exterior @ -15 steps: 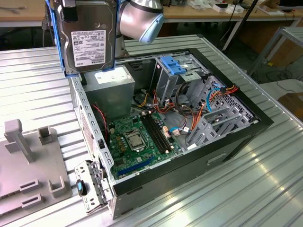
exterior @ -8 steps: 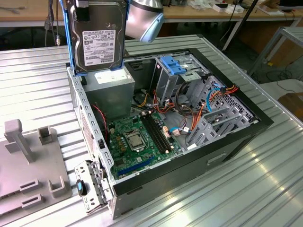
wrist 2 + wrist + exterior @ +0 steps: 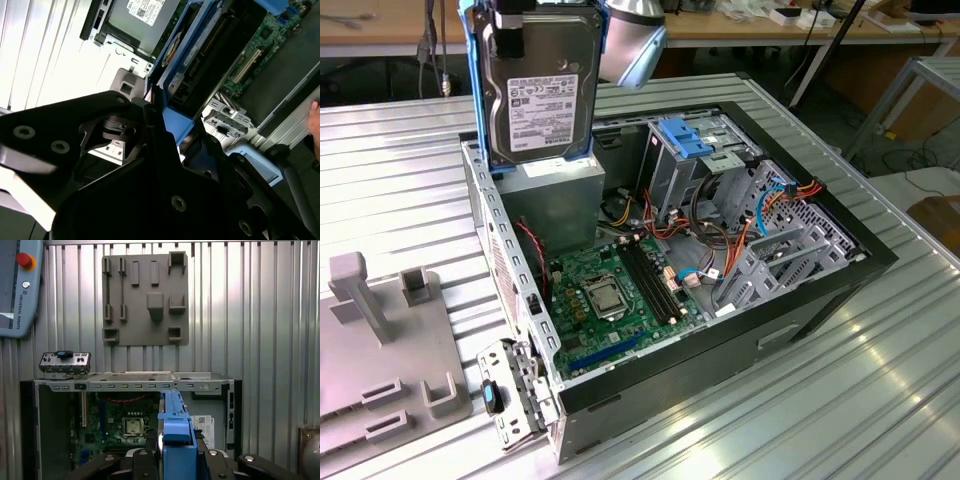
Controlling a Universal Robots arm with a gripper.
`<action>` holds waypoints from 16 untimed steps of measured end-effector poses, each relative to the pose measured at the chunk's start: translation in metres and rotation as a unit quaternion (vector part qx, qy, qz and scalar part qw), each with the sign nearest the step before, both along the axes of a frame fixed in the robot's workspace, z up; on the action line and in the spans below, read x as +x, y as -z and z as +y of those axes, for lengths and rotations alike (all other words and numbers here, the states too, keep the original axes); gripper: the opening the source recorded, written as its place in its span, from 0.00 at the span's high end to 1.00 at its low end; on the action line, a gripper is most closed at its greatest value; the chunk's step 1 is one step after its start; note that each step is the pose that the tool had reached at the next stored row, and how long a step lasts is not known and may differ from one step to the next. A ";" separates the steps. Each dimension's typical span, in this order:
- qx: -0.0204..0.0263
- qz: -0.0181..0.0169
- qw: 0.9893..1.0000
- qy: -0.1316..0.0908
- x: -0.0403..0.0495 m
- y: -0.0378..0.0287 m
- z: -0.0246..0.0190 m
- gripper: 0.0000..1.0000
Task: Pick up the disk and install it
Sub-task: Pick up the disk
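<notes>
Aloft, disk (image 3: 538,85) within the claw (image 3: 177,456)

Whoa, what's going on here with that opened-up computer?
A robot arm's black gripper is clamped on a flat dark grey hard drive with bright blue plastic side rails, holding it upright above an open desktop computer case lying on a ribbed metal table. The drive is not yet installed.

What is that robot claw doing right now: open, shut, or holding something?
The gripper: closed on the flat, dark grey rectangular disk with bright blue plastic side rails, held upright above the open black computer case.
</notes>
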State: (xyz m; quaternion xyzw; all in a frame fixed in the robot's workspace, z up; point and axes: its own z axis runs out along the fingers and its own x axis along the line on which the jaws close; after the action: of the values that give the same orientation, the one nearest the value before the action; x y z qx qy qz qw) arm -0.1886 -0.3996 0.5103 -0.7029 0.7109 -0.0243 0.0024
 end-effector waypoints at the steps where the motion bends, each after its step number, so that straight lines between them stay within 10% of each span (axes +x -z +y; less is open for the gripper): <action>1: 0.000 0.000 1.000 0.000 0.0054 0.0001 -0.0007 0.63; 8: 0.000 0.000 1.000 0.000 0.0325 0.0019 -0.0033 0.63; 16: 0.000 0.000 1.000 0.000 0.0370 0.0041 -0.0232 0.63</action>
State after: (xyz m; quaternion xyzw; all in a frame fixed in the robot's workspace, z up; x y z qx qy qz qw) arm -0.1515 -0.4228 0.5062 -0.7029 0.7108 -0.0243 0.0023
